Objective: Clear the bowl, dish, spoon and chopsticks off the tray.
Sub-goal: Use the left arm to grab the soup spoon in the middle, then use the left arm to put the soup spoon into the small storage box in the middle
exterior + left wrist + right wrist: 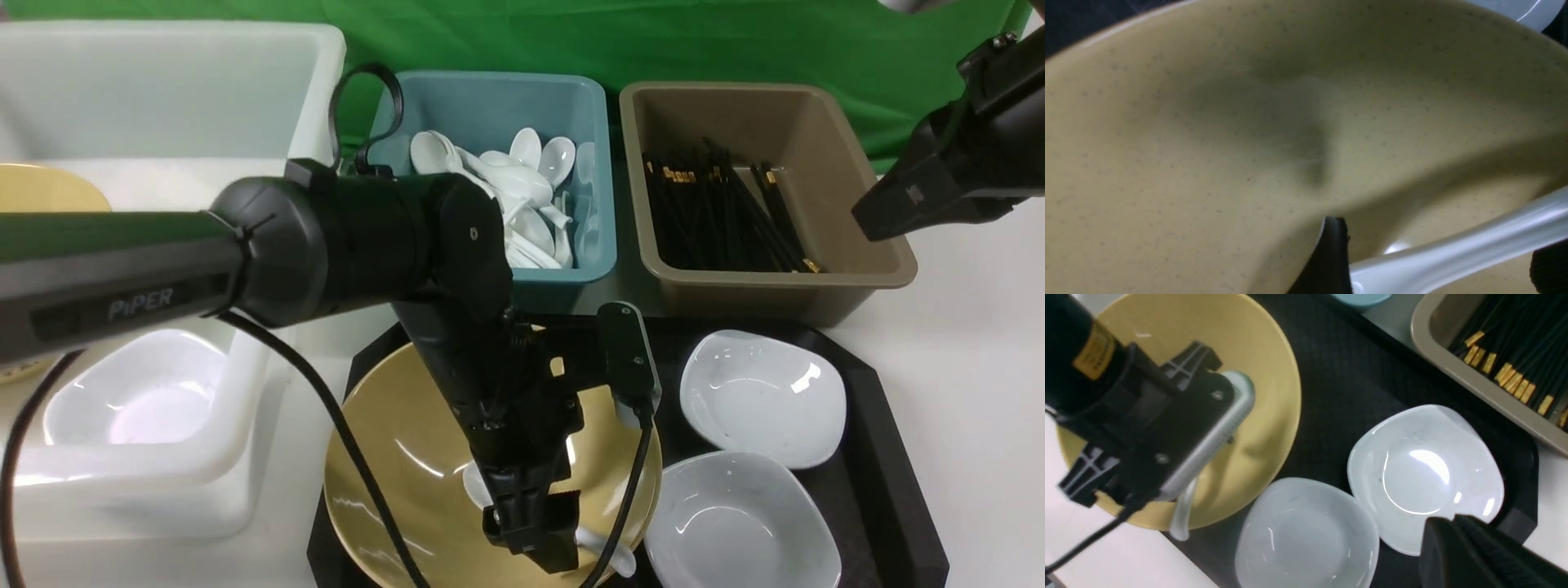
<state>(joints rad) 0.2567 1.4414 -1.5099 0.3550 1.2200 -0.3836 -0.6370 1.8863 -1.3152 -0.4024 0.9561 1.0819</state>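
The glossy white ceramic soup spoon [1453, 249] lies inside the wide, shallow, speckled mustard-yellow bowl [392, 441], its short thick handle reaching past the rim. The bowl sits on the left part of the black, grid-textured plastic tray [869, 392], beside two white squarish dishes [763, 396]. The left gripper [535, 547] hangs low in the bowl, jaws apart on either side of the spoon handle. The right gripper [872, 219] is raised far to the right, jaws together and holding nothing.

The bowl [1208, 143] filled the blurred view. The spoon [1457, 251] lay inside, seemingly between the spread fingers [1331, 257] of the left gripper [1439, 249].
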